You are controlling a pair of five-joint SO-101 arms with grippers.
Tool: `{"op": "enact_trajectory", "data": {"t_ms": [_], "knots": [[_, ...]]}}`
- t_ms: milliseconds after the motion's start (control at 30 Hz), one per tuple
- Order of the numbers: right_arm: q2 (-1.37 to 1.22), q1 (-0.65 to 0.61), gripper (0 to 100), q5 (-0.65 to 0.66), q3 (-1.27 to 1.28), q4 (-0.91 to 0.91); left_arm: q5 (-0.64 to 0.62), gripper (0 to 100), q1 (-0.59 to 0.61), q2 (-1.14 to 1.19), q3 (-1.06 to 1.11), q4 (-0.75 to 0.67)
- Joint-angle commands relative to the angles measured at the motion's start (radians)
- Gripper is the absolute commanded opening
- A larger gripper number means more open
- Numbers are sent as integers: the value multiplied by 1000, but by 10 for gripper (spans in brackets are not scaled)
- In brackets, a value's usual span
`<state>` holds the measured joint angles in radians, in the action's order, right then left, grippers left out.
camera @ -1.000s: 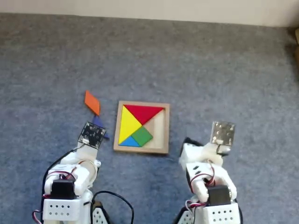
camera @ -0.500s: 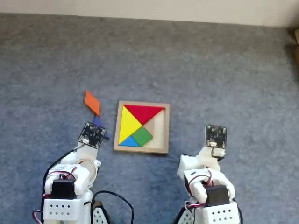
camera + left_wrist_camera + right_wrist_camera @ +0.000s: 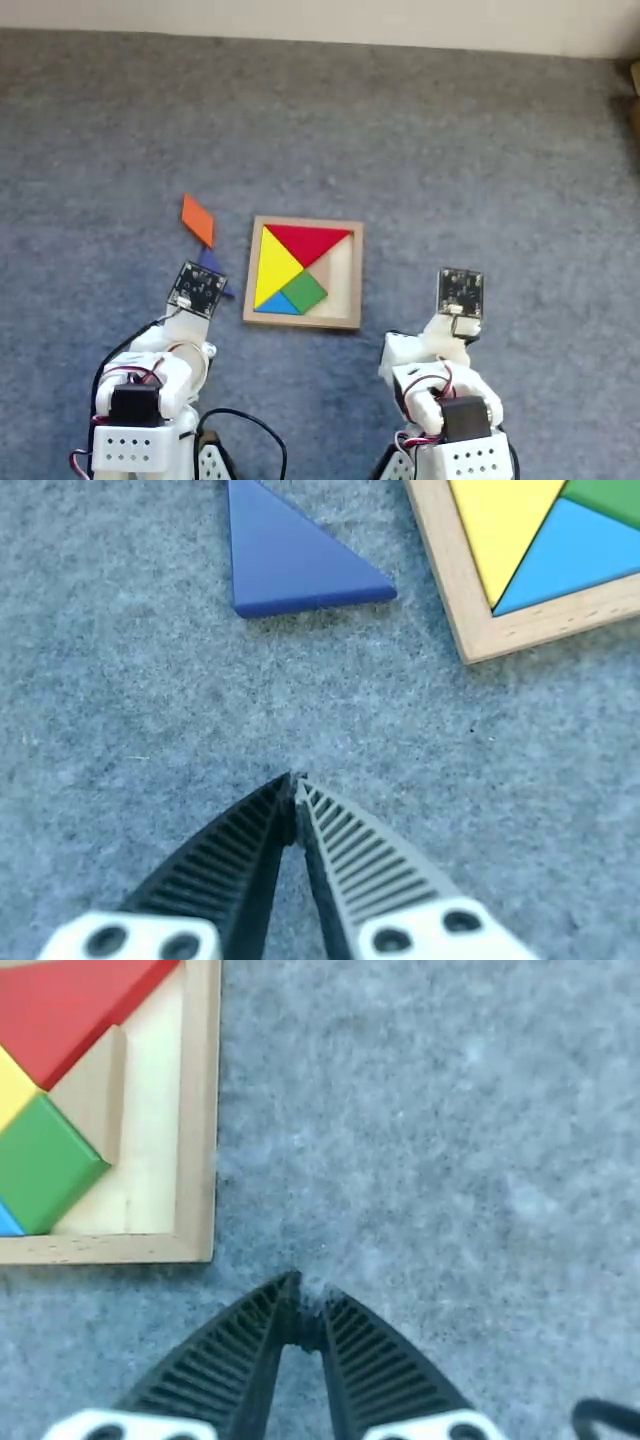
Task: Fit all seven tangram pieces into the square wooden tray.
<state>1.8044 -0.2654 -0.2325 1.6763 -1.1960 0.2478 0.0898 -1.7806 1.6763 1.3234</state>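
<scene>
Right gripper (image 3: 305, 1305): closed, empty; over carpet (image 3: 480, 150) beside wooden tray (image 3: 300, 322). Left gripper (image 3: 295, 785): closed, empty, unmoved. Outside the tray, on its left: blue triangle (image 3: 285, 560), orange parallelogram (image 3: 197, 220). Likely left-arm work next.

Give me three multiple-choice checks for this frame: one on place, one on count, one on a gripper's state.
1. Where is the orange piece? A) on the carpet beside the tray B) inside the tray C) in a gripper
2. How many pieces lie outside the tray? A) none B) four C) two
3. The left gripper is: A) wide open B) shut, empty C) shut on a piece
Answers: 1A, it lies on carpet off the rim; 2C, the orange piece and the dark blue triangle; 3B, closed over bare carpet.
</scene>
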Motion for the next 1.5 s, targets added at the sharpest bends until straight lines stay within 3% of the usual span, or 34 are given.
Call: {"op": "enact_trajectory", "data": {"t_ms": [0,1000,1300,1467], "knots": [[-10,-1,5,8,139,-16,-11,5,8,-35,21,5],[-10,1,5,14,137,-35,-6,5,15,-36,-27,14],[-10,1,5,14,137,-35,-6,5,280,-36,-183,11],[-10,1,5,14,137,-35,-6,5,348,-36,-225,-103]]}}
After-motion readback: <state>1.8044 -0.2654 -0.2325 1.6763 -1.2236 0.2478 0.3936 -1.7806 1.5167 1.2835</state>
